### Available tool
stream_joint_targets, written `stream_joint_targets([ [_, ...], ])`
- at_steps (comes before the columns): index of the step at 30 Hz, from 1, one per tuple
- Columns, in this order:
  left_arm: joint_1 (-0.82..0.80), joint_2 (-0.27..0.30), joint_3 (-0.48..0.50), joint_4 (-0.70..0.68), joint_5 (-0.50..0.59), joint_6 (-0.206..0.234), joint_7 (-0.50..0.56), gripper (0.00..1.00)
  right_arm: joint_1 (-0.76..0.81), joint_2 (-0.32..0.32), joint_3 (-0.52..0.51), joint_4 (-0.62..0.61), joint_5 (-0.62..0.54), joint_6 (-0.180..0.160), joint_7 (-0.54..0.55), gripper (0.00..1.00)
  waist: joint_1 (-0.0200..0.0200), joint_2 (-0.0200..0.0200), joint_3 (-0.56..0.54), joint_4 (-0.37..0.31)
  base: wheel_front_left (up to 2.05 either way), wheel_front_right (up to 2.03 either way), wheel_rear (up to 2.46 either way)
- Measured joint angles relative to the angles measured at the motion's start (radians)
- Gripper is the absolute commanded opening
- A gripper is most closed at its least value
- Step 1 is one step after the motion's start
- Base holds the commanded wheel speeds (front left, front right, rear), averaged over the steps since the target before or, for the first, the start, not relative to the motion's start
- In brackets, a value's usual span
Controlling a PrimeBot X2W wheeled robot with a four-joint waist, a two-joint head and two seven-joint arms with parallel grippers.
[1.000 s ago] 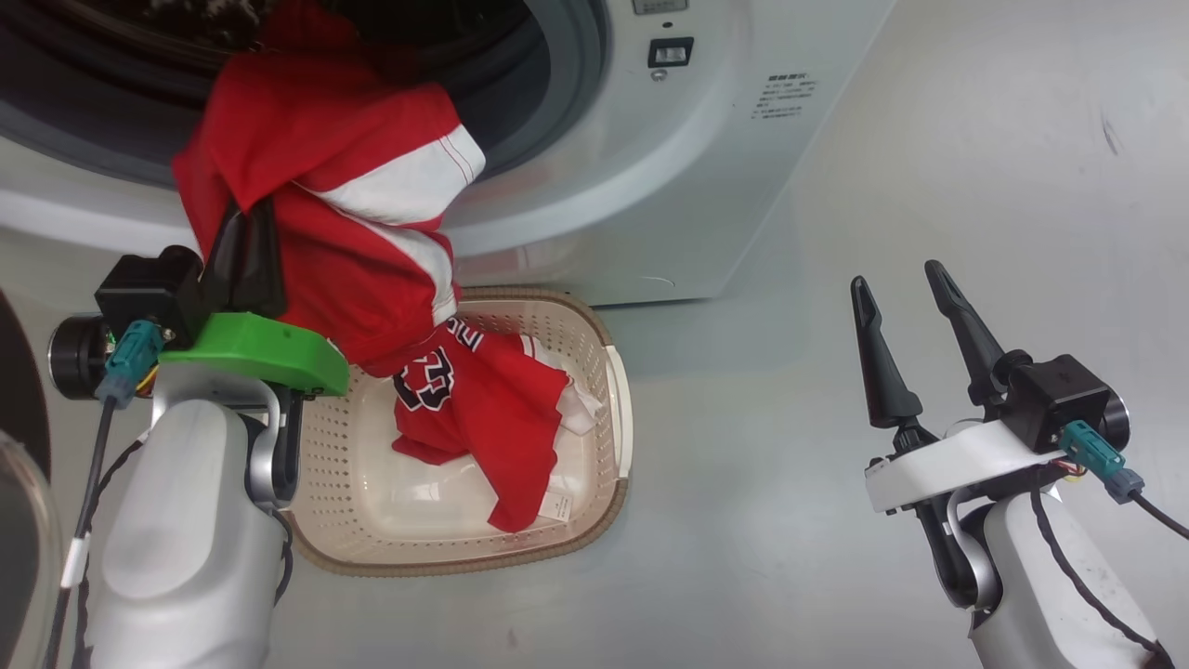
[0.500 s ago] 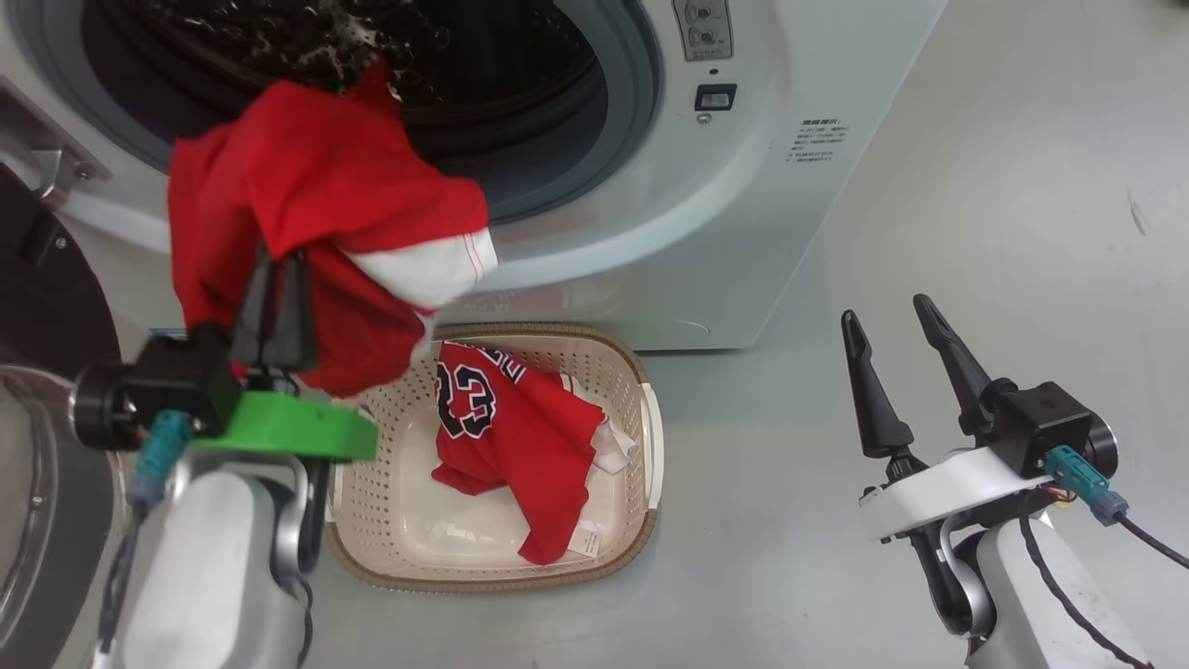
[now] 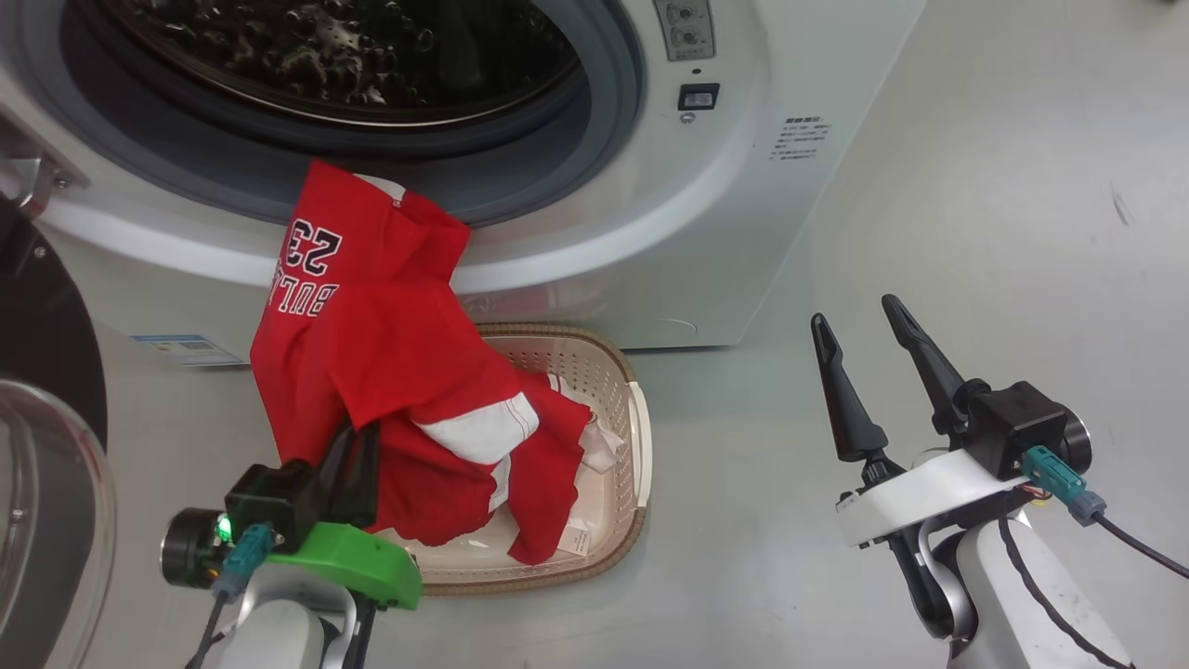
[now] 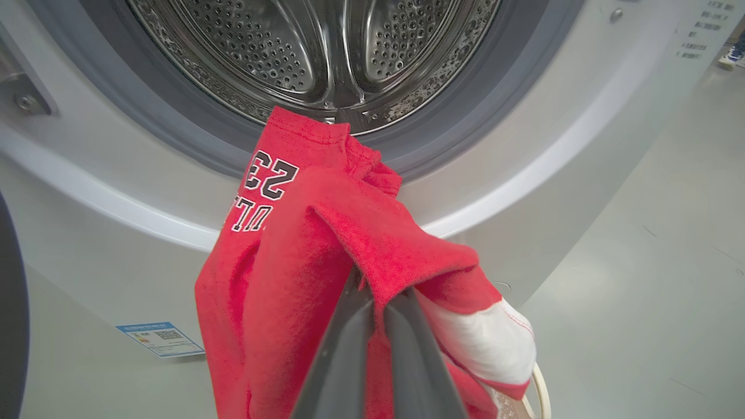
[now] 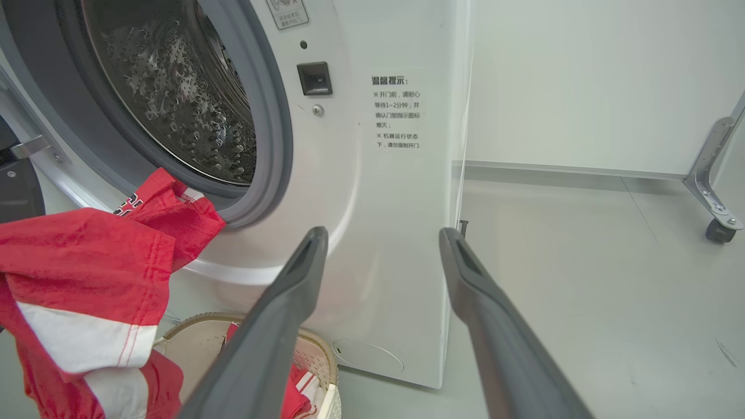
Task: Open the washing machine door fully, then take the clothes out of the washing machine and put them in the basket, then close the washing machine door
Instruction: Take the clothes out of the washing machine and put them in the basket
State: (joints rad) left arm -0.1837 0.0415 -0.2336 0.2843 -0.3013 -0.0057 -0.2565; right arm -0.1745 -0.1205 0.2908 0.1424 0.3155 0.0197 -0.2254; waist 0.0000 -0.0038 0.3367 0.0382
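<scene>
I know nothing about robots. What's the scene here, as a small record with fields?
door: open, at the left
drum: looks empty where visible
left gripper: shut on jersey
jersey: red, top at the machine opening, lower part hanging over basket
basket: in front of machine, holds another red garment
right gripper: open, empty, off to the right

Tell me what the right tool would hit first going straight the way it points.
Probably the washing machine: the open right tool aims at its white front panel, right of the drum opening. Nothing shows between, but depth is unclear.
</scene>
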Motion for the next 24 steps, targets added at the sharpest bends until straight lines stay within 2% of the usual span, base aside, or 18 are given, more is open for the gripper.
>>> stream_joint_targets([
  [10,-0.014,0.000,-0.030,0.170,-0.024,-0.035,0.055,0.00,-0.012,0.019,0.016,-0.015,0.001,0.006,0.004,1.00,0.0000,0.0000,0.045,-0.057,0.00,0.00,0.00],
  [24,-0.211,-0.002,-0.026,0.446,-0.048,-0.040,0.178,0.00,-0.056,0.030,0.021,-0.019,0.010,0.011,0.002,1.00,0.0000,0.0001,0.139,-0.153,0.00,0.00,0.00],
])
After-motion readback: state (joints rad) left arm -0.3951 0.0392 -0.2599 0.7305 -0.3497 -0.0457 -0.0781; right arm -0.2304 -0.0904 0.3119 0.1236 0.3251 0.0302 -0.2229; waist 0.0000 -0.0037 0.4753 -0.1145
